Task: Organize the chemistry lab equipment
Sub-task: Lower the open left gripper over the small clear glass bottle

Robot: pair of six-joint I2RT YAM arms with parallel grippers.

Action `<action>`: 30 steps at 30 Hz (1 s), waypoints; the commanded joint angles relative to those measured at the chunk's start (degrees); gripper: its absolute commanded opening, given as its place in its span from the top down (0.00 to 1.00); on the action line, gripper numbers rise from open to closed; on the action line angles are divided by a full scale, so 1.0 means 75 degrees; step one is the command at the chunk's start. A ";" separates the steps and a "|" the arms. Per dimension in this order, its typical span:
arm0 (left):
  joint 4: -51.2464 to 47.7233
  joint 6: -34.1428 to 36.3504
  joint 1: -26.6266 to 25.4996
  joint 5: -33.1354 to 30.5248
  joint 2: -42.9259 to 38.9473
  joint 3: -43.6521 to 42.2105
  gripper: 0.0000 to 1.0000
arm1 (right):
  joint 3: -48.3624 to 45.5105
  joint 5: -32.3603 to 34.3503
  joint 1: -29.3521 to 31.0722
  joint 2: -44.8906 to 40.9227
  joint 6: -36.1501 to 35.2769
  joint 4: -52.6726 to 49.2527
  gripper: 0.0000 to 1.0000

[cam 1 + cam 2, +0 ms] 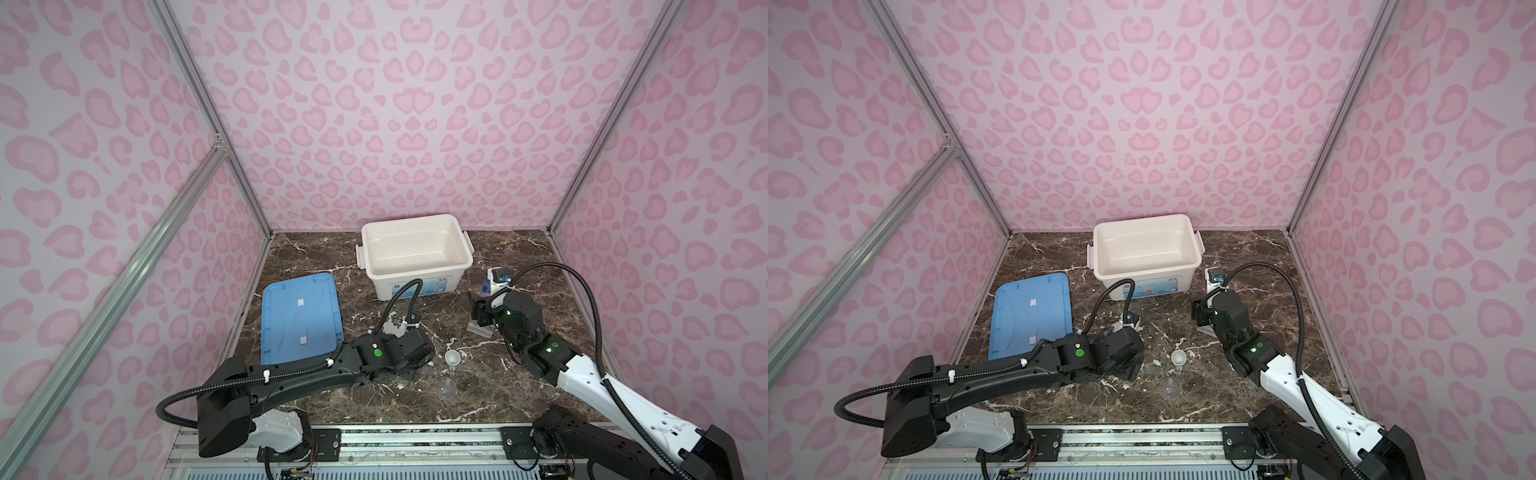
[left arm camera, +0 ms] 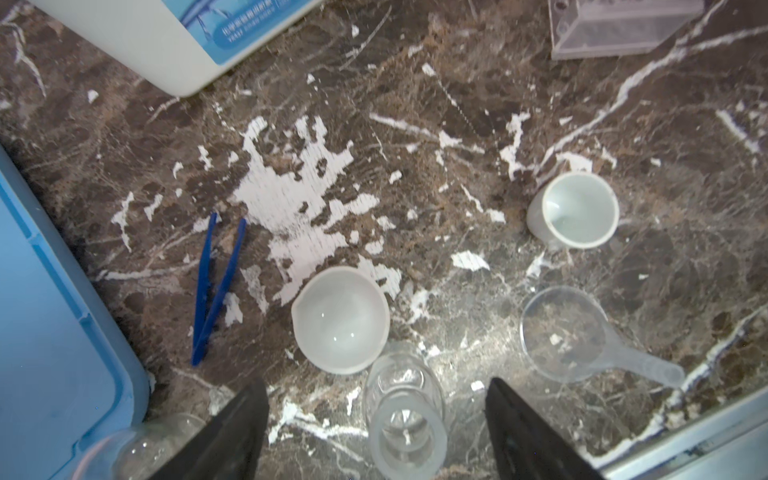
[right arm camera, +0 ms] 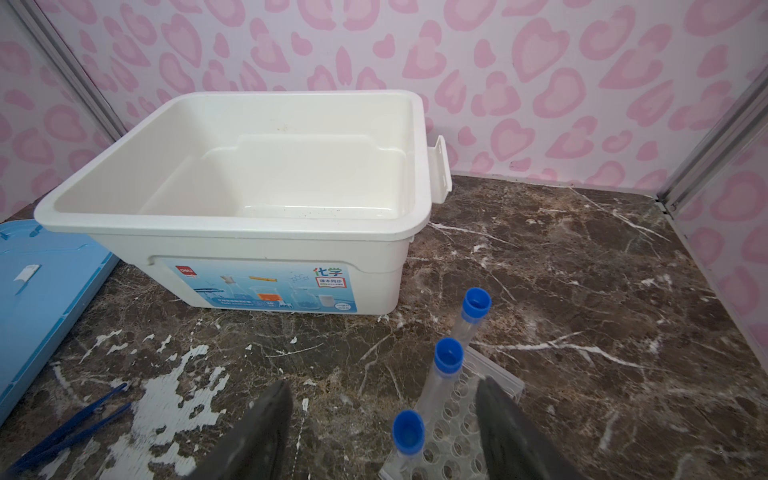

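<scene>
Left wrist view: left gripper (image 2: 376, 384) fingers wide — small clear beaker (image 2: 405, 415) between them at twelve o'clock, axis seemingly toward palm
Nearer arm: left
Right gripper (image 3: 384, 384): spread wide over holed rack (image 3: 457, 411)

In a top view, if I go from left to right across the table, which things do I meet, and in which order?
In order: flat blue lid → large white bin → clear holed rack. I leave out the small white cup and the clear funnel: they overlap the bin's span.
</scene>
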 commanded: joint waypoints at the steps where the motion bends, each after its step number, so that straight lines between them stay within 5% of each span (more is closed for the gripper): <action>1: -0.0857 -0.0338 -0.0094 0.0166 0.0209 0.0271 0.26 | 0.0050 -0.0027 -0.0022 -0.0053 0.0057 -0.0070 0.28; 30: -0.1214 -0.0298 -0.0107 0.0945 0.1155 0.0780 0.48 | 0.0053 -0.0045 -0.0069 -0.0107 0.0123 -0.0299 0.28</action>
